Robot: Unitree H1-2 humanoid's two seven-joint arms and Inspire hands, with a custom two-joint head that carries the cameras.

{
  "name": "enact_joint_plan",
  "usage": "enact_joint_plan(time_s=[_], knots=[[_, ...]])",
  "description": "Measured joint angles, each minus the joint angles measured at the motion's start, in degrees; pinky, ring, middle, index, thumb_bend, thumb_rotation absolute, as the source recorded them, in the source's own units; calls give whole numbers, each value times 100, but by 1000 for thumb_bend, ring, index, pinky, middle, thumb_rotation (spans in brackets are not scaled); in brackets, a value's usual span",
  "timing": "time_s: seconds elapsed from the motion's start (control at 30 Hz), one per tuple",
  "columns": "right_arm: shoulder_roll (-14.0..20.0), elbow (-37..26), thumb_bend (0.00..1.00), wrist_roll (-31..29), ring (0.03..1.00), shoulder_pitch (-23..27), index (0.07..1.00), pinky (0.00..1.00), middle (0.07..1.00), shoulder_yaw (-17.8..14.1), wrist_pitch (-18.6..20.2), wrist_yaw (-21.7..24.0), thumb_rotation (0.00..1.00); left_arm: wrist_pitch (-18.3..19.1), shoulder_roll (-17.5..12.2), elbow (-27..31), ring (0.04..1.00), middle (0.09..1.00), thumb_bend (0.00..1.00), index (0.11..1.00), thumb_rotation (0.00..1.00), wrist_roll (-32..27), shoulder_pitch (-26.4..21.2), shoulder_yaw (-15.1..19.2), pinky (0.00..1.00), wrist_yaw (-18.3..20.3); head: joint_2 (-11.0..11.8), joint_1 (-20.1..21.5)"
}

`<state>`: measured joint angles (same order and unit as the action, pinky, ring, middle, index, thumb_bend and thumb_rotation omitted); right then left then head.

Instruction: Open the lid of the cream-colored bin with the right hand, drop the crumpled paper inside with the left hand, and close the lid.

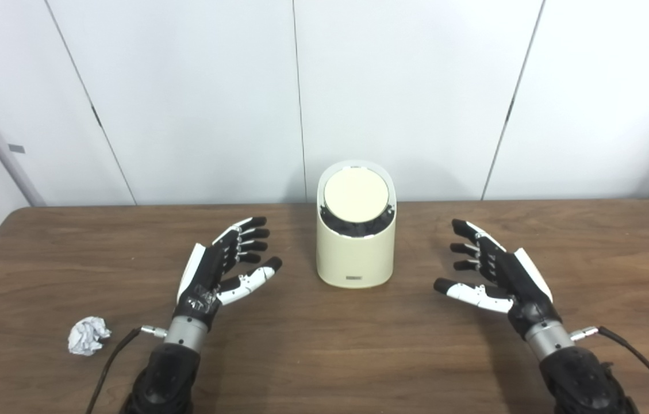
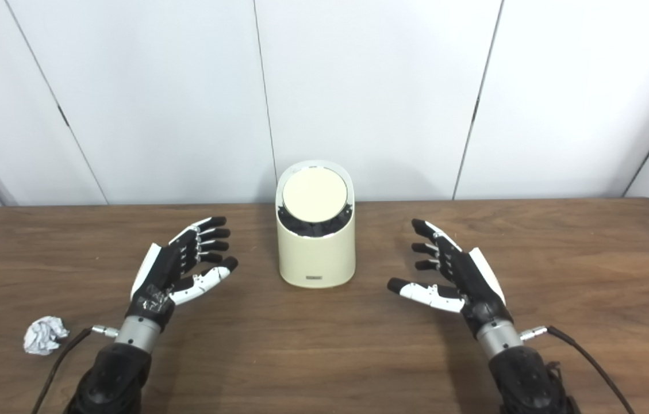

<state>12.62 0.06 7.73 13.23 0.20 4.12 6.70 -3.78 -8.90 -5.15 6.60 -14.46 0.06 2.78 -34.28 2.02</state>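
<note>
Left eye view: nothing started yet, lid (image 1: 356, 196) closed on the cream-colored bin (image 1: 355, 253), which stands on the tabletop (image 1: 324, 356) between the two sets of fingertips, a bit farther back than them. Right hand (image 1: 499, 276) is released, fingers (image 1: 465, 248) spread and grasping nothing, tips aimed toward the bin but well apart from it. Left hand (image 1: 223, 267) likewise released and empty, its fingers (image 1: 252, 233) pointing up and in at the bin's side. Crumpled paper (image 1: 88, 336) lies behind and outboard of the left fingers, down beside the left wrist, not touching anything but the tabletop. Step in hand, as I read it: opening the lid with the right hand. Next move calls for the right fingers to travel in and up to the tilted disc; I can't tell from here whether it flips or pushes in, so contact point is a guess. Left hand will later have to pull back and out toward the paper. Right eye view: same layout, both hands open. It shows more tabletop beyond the right hand (image 2: 456, 279) and puts the paper (image 2: 44, 336) close to the left edge; the bin (image 2: 315, 247) sits left of centre. Dark gap under the lid's lower rim reads about equally in both.
</note>
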Motion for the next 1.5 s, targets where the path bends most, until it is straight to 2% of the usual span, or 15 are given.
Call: enact_joint_plan(time_s=[0.43,0.63,0.73,0.83,1.0,1.1,1.33,1.5], knots=[[-1,1,696,9,840,0,891,722,913,17,-6,-1,361,0,0,0,734,774,609,828,211,11,0,1,685,-10,0,-9],[-59,-72,711,165,835,35,902,733,896,43,117,-56,451,0,-2,0,726,777,609,832,215,11,0,4,641,-12,17,0],[-245,-323,702,484,826,248,890,730,881,87,510,-245,454,0,-2,0,714,770,601,824,193,27,0,-7,620,-17,35,9],[-345,-411,732,697,824,657,880,714,877,162,740,-302,444,-2,17,0,715,768,598,822,180,51,-5,-43,632,-19,35,0],[-357,-409,716,733,840,1202,883,723,879,228,769,-295,428,-39,32,-1,723,769,608,821,189,83,-4,-60,652,-48,35,-9],[-357,-409,710,723,856,1332,883,739,885,273,841,-237,402,-94,31,-5,723,771,611,821,198,119,-1,-59,643,-57,26,-26],[-240,-398,773,896,822,1615,859,705,859,407,1161,-163,412,-132,38,-5,721,774,605,825,201,144,0,-60,631,-56,26,-26],[-156,-372,771,1021,826,1815,857,691,861,543,1239,-146,370,-153,45,-23,713,773,594,827,158,130,1,-57,610,-50,9,-35]])
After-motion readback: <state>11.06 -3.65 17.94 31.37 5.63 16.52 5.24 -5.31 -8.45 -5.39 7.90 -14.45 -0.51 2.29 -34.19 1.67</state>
